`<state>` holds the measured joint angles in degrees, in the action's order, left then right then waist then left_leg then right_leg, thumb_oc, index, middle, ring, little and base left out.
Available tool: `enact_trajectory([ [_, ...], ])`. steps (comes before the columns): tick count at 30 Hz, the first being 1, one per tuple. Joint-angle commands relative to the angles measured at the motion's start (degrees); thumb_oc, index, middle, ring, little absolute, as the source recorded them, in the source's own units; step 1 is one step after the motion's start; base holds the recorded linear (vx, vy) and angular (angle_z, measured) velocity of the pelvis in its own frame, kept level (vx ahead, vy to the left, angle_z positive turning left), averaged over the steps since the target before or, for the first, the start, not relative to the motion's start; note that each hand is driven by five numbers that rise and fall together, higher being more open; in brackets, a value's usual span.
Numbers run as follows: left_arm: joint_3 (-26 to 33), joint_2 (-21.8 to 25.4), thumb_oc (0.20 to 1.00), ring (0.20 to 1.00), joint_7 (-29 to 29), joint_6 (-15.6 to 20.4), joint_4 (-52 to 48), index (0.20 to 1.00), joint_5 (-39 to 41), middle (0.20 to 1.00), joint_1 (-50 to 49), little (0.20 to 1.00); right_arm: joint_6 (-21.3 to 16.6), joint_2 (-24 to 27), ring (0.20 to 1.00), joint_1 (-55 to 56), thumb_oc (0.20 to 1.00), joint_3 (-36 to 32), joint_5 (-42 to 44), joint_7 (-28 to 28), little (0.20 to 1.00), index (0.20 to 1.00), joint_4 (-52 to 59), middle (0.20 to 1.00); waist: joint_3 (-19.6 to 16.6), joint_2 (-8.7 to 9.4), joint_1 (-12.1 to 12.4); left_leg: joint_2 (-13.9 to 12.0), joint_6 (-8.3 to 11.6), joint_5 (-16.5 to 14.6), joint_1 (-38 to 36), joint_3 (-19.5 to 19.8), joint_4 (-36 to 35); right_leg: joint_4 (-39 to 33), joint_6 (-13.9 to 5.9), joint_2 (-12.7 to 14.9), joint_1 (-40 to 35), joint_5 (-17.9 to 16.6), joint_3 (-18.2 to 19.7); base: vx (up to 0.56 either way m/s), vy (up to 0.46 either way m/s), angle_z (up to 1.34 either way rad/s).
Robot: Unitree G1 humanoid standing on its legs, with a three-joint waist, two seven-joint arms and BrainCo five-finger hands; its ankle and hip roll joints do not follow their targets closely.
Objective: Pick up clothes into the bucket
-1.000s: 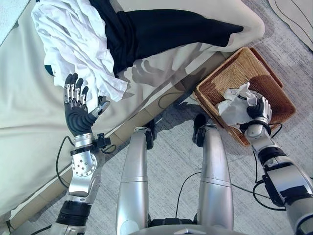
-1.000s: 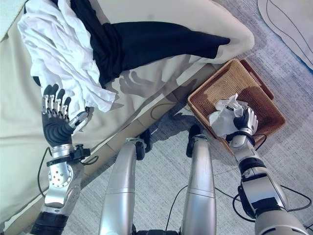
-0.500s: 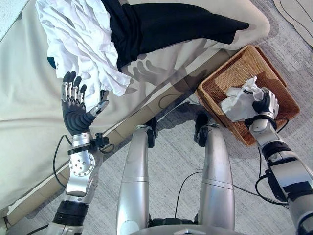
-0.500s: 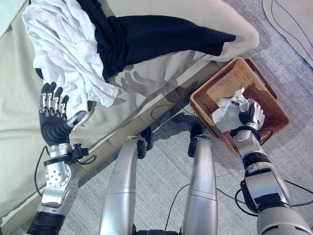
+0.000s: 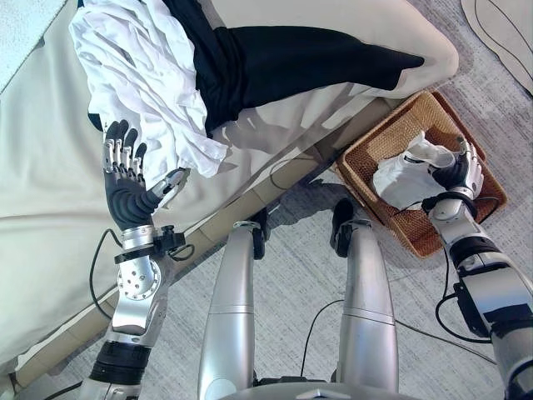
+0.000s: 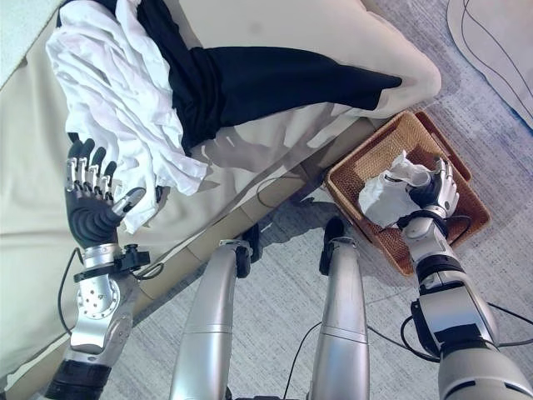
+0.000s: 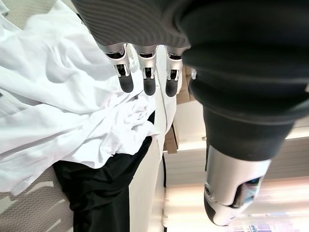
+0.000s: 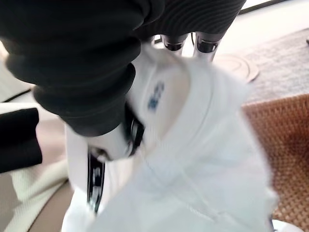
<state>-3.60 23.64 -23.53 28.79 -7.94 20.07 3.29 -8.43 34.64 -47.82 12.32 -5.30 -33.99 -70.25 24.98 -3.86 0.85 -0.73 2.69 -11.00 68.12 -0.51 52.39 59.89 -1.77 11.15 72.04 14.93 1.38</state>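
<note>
The left hand (image 5: 125, 179) is seen nearest, raised above the front of the beige bed (image 5: 50, 192), with its fingers straight and spread, its thumb held apart, and nothing held in it. Just beyond its fingertips the lower edge of a crumpled white garment (image 5: 146, 75) is found, close to the thumb but apart from the palm; in the left wrist view the same white cloth is shown past the dark fingertips (image 7: 147, 84). On the robot's right, a brown wicker basket (image 5: 366, 162) is set on the grey carpet (image 5: 283, 275) beside the corner of the bed. The right hand (image 5: 462, 171) is placed over the far part of the basket, with its fingers extended and relaxed alongside a bundled white garment (image 5: 404, 175). This bundle is seen resting in the basket, and in the right wrist view it is shown pressed close against the hand, with the basket weave beneath it; whether any finger is still caught in the cloth cannot be told. Farther back on the bed, a black garment (image 5: 291, 58) is spread across the mattress toward the right corner, partly overlapped at its left side by the white garment, which is heaped toward the far left.
</note>
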Motion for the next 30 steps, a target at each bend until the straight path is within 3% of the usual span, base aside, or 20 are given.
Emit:
enact_trajectory([
  [1, -0.09, -1.37, 1.000, 1.000, -0.71, 3.34, -2.47, 1.000, 0.80, 1.000, -1.03, 1.000, -1.41, 0.82, 1.000, 0.02, 1.000, -3.27, 6.42, -2.87, 1.000, 1.000, -2.99, 1.000, -2.98, -1.31, -1.20, 0.02, -2.23, -5.14, -3.18, -0.82, -0.10, -11.56, -3.77, 1.30, -5.11, -6.47, 4.20, -0.03, 0.021, -0.06],
  [3, -0.23, -1.46, 1.000, 1.000, -0.78, 3.41, -2.22, 1.000, 0.84, 1.000, -0.67, 1.000, -2.30, 0.52, 1.000, -0.07, 1.000, -4.72, 9.04, -2.90, 1.000, 1.000, -2.83, 1.000, -3.02, -1.28, -1.15, -0.10, -2.19, -4.50, -4.15, -0.96, -1.76, -12.91, -3.98, 1.40, -5.87, -7.06, 4.00, -0.07, 0.027, -0.07],
  [4, -0.19, -1.45, 1.000, 1.000, -0.94, 3.61, -1.70, 1.000, 0.83, 1.000, 0.08, 1.000, -4.04, -0.26, 1.000, -0.40, 1.000, -6.97, 13.28, -3.15, 1.000, 1.000, -1.51, 1.000, -3.07, -1.02, -1.45, -0.26, -2.37, -1.22, -5.38, -1.90, -5.92, -17.11, -4.23, 1.81, -7.10, -10.42, 3.30, -0.03, 0.018, -0.07],
  [5, -0.23, -1.42, 1.000, 1.000, -0.94, 3.61, -1.62, 1.000, 0.83, 1.000, 0.08, 1.000, -4.02, -0.28, 1.000, -0.36, 1.000, -6.97, 13.29, -3.14, 1.000, 1.000, -1.54, 1.000, -3.26, -1.04, -1.29, -0.30, -1.98, -2.88, -6.28, -1.52, -5.83, -16.57, -4.51, 1.65, -7.77, -8.75, 3.35, -0.11, 0.029, -0.09],
  [8, -0.59, -1.22, 1.000, 1.000, -1.04, 3.59, -1.07, 1.000, 0.37, 1.000, 0.99, 1.000, -5.52, -1.03, 1.000, -0.53, 1.000, -8.03, 15.45, -3.65, 1.000, 1.000, 0.20, 1.000, -3.16, -0.51, -1.69, -0.49, -2.02, 0.96, -8.88, -2.06, -11.75, -22.36, -4.91, 2.17, -10.10, -12.74, 2.28, -0.05, 0.009, -0.07],
  [17, 0.53, -1.71, 1.000, 1.000, -5.28, 2.93, 4.95, 1.000, -6.31, 1.000, 3.18, 1.000, -9.20, -7.56, 1.000, 10.68, 1.000, -8.19, 11.14, -4.20, 1.000, 1.000, 20.64, 1.000, -3.92, 1.85, -3.00, -1.30, -0.71, 7.15, -22.68, -0.88, -28.44, -36.85, -7.29, 3.29, -23.36, -18.70, -1.95, 0.01, -0.012, -0.03],
  [22, 0.20, -2.36, 1.000, 1.000, -6.62, 0.35, 12.55, 1.000, -11.34, 1.000, 5.10, 1.000, -11.96, -13.69, 1.000, 22.43, 1.000, -6.75, 10.22, 1.96, 1.000, 1.000, 32.90, 1.000, -4.43, 3.65, -3.23, -2.09, 0.48, 10.53, -34.49, 1.19, -37.64, -44.49, -8.09, 4.08, -36.53, -20.62, -6.39, 0.10, -0.067, 0.18],
  [30, 2.33, 0.12, 1.000, 1.000, -9.47, -3.27, 16.98, 1.000, -21.43, 1.000, 5.08, 1.000, -13.61, -16.91, 1.000, 33.41, 1.000, -2.79, 10.15, 11.25, 1.000, 1.000, 45.09, 1.000, -6.54, 5.86, -2.61, -3.15, 2.05, 13.56, -47.71, 2.01, -47.45, -53.60, -9.10, 3.89, -51.36, -22.08, -11.09, 0.13, -0.023, 0.14],
])
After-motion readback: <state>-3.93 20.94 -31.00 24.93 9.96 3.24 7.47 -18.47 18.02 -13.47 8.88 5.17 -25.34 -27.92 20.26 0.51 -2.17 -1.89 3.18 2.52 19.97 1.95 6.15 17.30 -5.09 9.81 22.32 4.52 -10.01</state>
